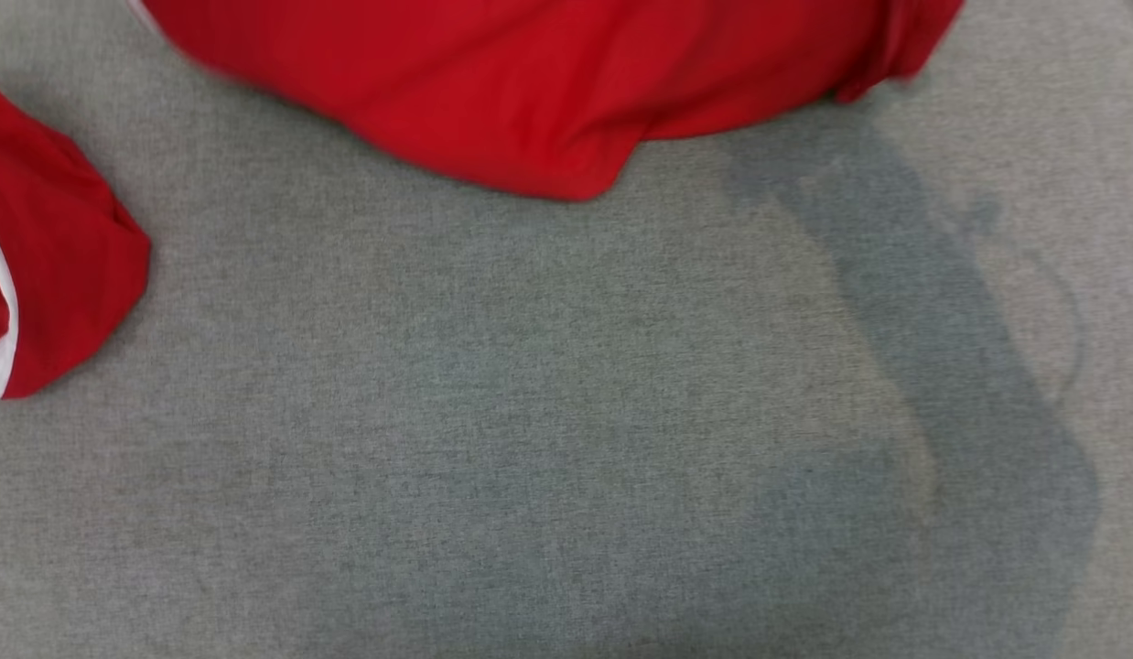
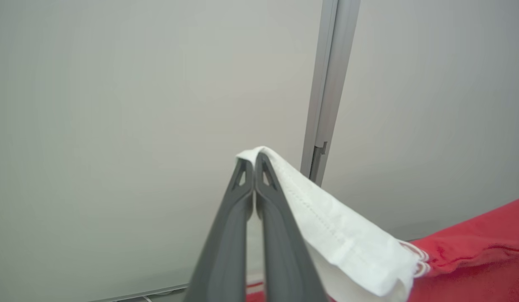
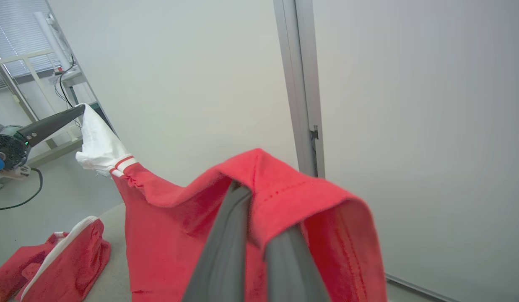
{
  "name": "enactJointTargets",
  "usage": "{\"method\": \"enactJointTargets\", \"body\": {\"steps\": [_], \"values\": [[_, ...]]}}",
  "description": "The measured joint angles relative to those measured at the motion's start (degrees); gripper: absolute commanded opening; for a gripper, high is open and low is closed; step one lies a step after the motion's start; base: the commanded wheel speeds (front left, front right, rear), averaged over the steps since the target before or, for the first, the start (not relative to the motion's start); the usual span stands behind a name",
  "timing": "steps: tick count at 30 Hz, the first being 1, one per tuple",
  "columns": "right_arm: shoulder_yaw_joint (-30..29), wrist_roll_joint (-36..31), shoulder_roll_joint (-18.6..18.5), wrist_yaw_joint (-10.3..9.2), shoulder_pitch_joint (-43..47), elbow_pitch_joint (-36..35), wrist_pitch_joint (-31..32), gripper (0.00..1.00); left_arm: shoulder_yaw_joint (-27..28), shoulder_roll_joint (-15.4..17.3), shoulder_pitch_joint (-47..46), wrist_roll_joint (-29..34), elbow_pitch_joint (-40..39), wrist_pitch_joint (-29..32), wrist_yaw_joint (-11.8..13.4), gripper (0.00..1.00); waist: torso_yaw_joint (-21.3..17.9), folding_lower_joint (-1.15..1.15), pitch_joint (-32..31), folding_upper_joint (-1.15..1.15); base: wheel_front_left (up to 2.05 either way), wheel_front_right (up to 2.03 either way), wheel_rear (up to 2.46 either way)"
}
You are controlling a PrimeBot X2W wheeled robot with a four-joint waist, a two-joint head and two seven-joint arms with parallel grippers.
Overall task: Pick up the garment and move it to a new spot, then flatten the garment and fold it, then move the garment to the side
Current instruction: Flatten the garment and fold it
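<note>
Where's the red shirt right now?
In the right wrist view the red shirt hangs between the left tool and the right tool; another garment rests lower left on the grey surface.

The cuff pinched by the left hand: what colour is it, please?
The cuff is white, joined to the red garment; the left wrist view shows it best.

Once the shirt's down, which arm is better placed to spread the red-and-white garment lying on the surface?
Probably left: the red-and-white garment lies at the head view's left edge, nearer the left gripper.
</note>
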Motion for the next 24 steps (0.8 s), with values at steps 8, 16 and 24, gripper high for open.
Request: {"method": "enactJointTargets", "body": {"steps": [8, 16, 24], "values": [[-0.74, -1.36, 0.73, 0.00, -19.24, 11.99, -6.23, 0.00, -4.69, 0.03, -21.99, -2.72, 9.28, -4.99, -0.01, 0.00, 1.31, -0.01, 2.94, 0.00, 0.00, 0.00, 0.00], [0.52, -1.87, 2.21, 0.04, -30.56, 20.92, -10.37, 0.00, -7.70, -2.67, -34.76, -6.30, 18.23, -8.22, -0.01, 0.00, 2.10, -0.01, 4.23, -0.02, 0.00, 0.00, 0.00], [10.51, -0.21, 1.24, 0.04, -23.80, 21.82, -8.36, 0.00, -17.74, -1.63, -29.42, -11.39, 18.89, -5.84, -0.01, 0.00, 2.93, -0.02, 1.66, -0.02, 0.00, 0.00, 0.00]]}}
